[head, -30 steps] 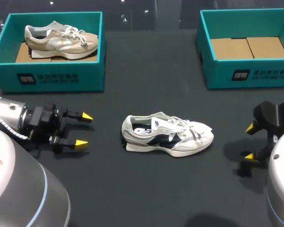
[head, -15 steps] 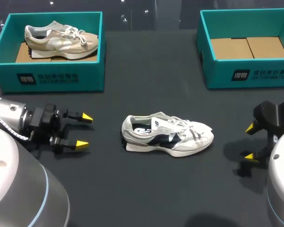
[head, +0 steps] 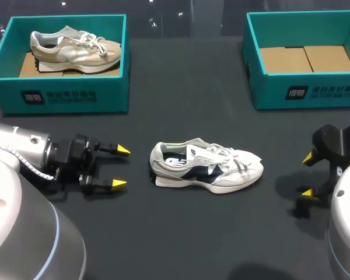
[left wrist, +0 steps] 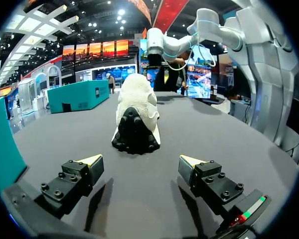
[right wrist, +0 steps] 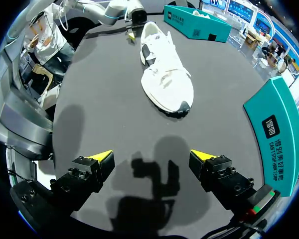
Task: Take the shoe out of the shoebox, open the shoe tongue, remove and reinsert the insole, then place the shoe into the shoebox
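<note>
We find the white shoe [head: 205,167] standing on its sole on the dark counter [head: 181,239], outside both boxes. Its heel is turned toward our left arm and its toe toward our right arm. The laces lie across the tongue.

Our left claw [head: 121,167] hangs low over the counter, near the heel of the white shoe but not touching it. Its two yellow-tipped fingers are spread wide with nothing between them. From the left wrist, the heel of the white shoe [left wrist: 135,112] sits straight ahead of the left claw [left wrist: 140,162], with bare counter between them.

Our right claw [head: 307,175] is well apart from the toe of the white shoe, on the side opposite the left claw. It too is spread wide and carries nothing. From the right wrist, the white shoe [right wrist: 164,67] lies ahead of the right claw [right wrist: 151,155], toe nearest. The claw's shadow falls on the counter between them.

Beyond the white shoe, on its toe side, stands the bare teal shoebox [head: 303,93], its brown cardboard floor showing. Beyond the heel side stands the other teal shoebox [head: 64,96], holding a beige shoe [head: 76,48] that points the same way as the white shoe.
</note>
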Controlling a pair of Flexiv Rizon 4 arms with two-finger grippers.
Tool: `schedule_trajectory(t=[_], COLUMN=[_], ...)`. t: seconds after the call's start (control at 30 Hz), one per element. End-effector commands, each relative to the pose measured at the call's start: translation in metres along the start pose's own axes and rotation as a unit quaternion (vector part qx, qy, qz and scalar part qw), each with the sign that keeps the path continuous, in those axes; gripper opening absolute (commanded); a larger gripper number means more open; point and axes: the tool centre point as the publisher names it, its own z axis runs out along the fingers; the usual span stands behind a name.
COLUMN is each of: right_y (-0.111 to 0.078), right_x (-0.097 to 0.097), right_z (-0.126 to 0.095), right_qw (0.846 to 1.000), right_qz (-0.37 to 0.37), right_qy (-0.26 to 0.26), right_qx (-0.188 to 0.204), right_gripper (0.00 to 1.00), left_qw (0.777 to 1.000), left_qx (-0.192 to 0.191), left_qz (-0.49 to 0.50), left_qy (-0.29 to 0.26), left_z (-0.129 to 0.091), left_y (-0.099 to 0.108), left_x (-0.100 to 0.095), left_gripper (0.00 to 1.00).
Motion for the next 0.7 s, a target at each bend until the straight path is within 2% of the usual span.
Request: schedule_trajectory(t=[0.03,0.7], right_y=[0.0,0.0], right_x=[0.002,0.002], right_z=[-0.001,-0.001], right_qw=[1.0,1.0], right_qz=[0.0,0.0], right_qy=[-0.002,-0.002], right_qx=[0.001,0.001], right_gripper=[1.0,1.0], left_qw=[1.0,0.998], left_qx=[0.001,0.032], left_qz=[-0.001,-0.058], left_qy=[0.004,0.001], left_z=[0.01,0.04], left_y=[0.0,-0.013], left_x=[-0.003,-0.007], left_gripper=[1.0,1.0])
